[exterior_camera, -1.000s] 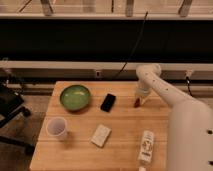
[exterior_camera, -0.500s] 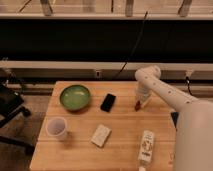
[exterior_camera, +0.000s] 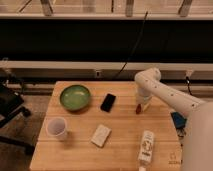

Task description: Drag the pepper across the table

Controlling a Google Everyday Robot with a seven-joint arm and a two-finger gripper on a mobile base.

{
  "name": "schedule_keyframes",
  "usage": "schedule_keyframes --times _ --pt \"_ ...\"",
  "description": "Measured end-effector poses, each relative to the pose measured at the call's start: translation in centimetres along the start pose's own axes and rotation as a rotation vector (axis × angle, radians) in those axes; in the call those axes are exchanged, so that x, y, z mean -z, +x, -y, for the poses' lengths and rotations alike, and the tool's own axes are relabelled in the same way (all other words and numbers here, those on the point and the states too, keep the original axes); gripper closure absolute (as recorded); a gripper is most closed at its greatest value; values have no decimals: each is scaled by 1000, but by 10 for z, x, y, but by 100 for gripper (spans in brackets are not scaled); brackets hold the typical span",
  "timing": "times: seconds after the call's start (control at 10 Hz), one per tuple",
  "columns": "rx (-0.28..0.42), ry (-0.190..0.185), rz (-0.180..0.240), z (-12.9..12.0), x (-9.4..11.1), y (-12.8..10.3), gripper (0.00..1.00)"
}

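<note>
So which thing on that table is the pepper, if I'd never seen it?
Start at the wooden table and find the robot's white arm over its far right part. At the arm's tip is the gripper, with the pepper held in it. It is a small slim red sliver, unlike the flat black phone to its left.

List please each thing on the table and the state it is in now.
pepper: held in the gripper.
gripper: closed on the pepper.
bowl: upright, looks empty.
cup: upright.
phone: lying flat.
white bottle: lying on its side.
white box: lying flat.
</note>
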State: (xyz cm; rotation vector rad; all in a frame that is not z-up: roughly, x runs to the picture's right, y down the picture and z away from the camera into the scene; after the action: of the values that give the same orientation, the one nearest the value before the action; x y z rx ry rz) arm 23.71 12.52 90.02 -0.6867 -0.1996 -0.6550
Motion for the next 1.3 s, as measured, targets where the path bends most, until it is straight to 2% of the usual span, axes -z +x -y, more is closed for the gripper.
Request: schedule_keyframes --times 0.2,0.7,1.0,1.3 --pt "13 4 -1 -3 2 -5 100" --pt "3 -7 -7 -22 2 3 100" --pt "-2 1 -11 -25 3 2 100" --pt "12 -7 -14 -30 2 1 100"
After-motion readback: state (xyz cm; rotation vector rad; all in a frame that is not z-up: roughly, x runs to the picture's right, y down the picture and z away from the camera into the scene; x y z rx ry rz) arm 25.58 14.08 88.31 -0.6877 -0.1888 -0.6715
